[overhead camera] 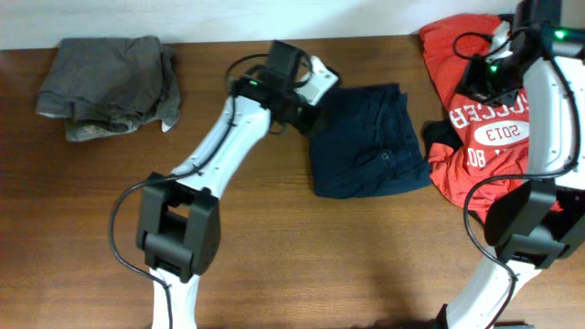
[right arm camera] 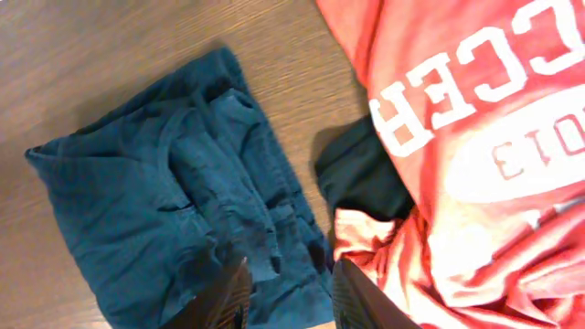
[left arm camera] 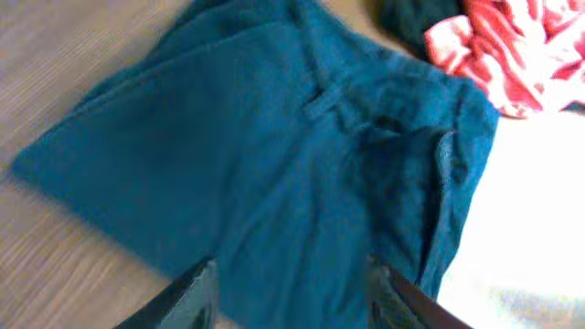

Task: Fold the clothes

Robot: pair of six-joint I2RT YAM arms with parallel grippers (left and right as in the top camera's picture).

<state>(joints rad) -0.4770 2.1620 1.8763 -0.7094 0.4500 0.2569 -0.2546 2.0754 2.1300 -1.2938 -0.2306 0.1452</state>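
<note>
Navy shorts (overhead camera: 370,142) are lying folded on the wooden table (overhead camera: 274,256), a little right of the middle. Seen from overhead, their long axis is running from the far edge toward the near edge. The near end is leaning slightly to the right and spreading wider. I cannot tell which end is the waist. The left gripper (overhead camera: 311,114) is hanging at the shorts' far left corner. The right gripper (overhead camera: 482,80) is hovering over the red jersey (overhead camera: 484,128), which is lying crumpled just right of the shorts. A black garment (overhead camera: 439,137) is peeking out between the two. A grey-brown garment (overhead camera: 110,82) is sitting bunched near the far left corner, well apart from the rest.

From the left wrist, the shorts are filling most of the picture and are stretching diagonally, with a belt loop (left arm camera: 320,102) showing near the top. The gripper's fingers (left arm camera: 187,297) are standing spread wide above the cloth and are pinching nothing.

From the right wrist, the shorts are lying to the left, with their length slanting from upper left to lower right. The jersey's white lettering (right arm camera: 475,82) is showing at the right. The black garment is tucking in between them. These fingers (right arm camera: 224,292) are also standing apart, with nothing held between them.
</note>
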